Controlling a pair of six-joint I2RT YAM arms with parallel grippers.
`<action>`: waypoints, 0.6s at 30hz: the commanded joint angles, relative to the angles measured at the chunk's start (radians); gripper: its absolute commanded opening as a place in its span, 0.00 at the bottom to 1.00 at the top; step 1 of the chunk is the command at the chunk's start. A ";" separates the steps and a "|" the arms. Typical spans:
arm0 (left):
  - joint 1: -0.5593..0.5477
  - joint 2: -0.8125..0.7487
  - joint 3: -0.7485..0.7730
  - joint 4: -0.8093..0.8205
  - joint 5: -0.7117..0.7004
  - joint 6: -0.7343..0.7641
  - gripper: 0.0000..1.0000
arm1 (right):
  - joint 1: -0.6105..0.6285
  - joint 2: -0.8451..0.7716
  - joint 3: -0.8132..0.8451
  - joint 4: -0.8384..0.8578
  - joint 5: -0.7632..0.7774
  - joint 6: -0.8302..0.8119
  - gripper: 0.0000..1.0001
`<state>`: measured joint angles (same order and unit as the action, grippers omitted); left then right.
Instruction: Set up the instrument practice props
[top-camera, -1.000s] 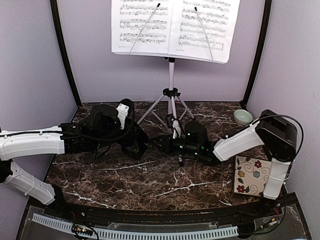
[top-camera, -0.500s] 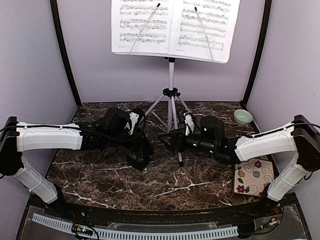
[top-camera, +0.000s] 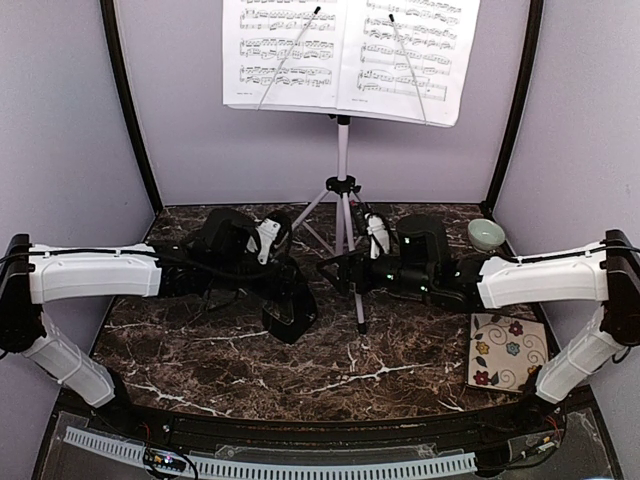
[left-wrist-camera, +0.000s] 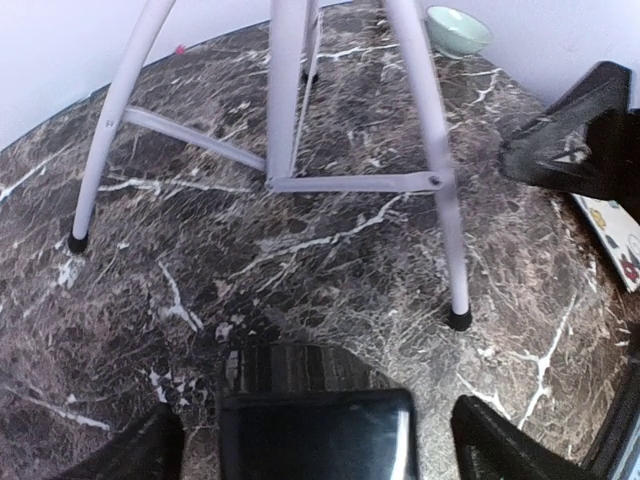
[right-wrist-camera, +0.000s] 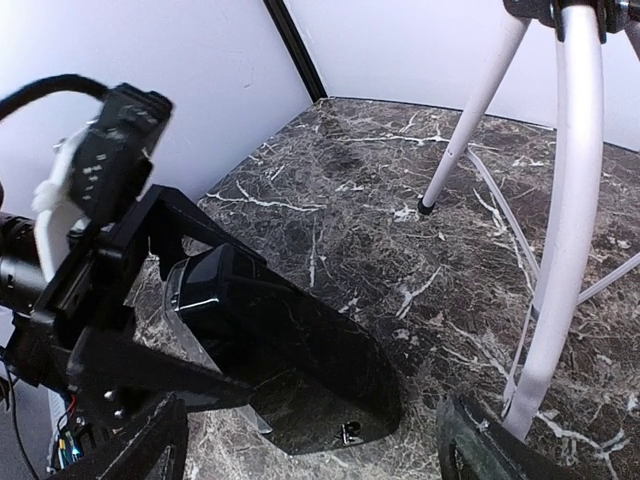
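The white music stand (top-camera: 343, 150) stands at the back on its silver tripod, with two printed music sheets (top-camera: 283, 50) (top-camera: 405, 55) on its desk. My left gripper (top-camera: 287, 303) is open around the black pyramid metronome (top-camera: 292, 318), which is tilted just over the marble, left of the tripod's front leg. The metronome also shows between the fingers in the left wrist view (left-wrist-camera: 318, 435), and in the right wrist view (right-wrist-camera: 290, 350) with its winding key turned to the camera. My right gripper (top-camera: 340, 272) is open and empty beside the front leg (right-wrist-camera: 560, 250).
A pale green bowl (top-camera: 486, 234) sits at the back right. A floral tile (top-camera: 507, 350) lies at the front right under the right arm. The tripod legs (left-wrist-camera: 440, 180) spread over the middle back of the marble table (top-camera: 300, 380). Purple walls close the sides and back.
My left gripper has carried the metronome to the right and a little nearer. The right arm has stretched out flat, with its wrist now farther back beside the tripod.
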<state>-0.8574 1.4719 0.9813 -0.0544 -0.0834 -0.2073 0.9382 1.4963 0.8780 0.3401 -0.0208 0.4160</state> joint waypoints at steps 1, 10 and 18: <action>0.018 -0.096 0.011 0.014 0.093 0.013 0.99 | -0.011 -0.007 0.059 -0.053 0.023 -0.009 0.88; 0.023 -0.299 -0.177 0.082 0.102 -0.007 0.91 | -0.021 0.085 0.238 -0.172 -0.018 0.008 0.87; 0.022 -0.324 -0.293 0.214 0.110 0.043 0.84 | -0.021 0.241 0.471 -0.289 -0.110 0.047 0.84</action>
<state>-0.8394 1.1419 0.7109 0.0666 0.0223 -0.2028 0.9218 1.6871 1.2678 0.1097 -0.0723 0.4320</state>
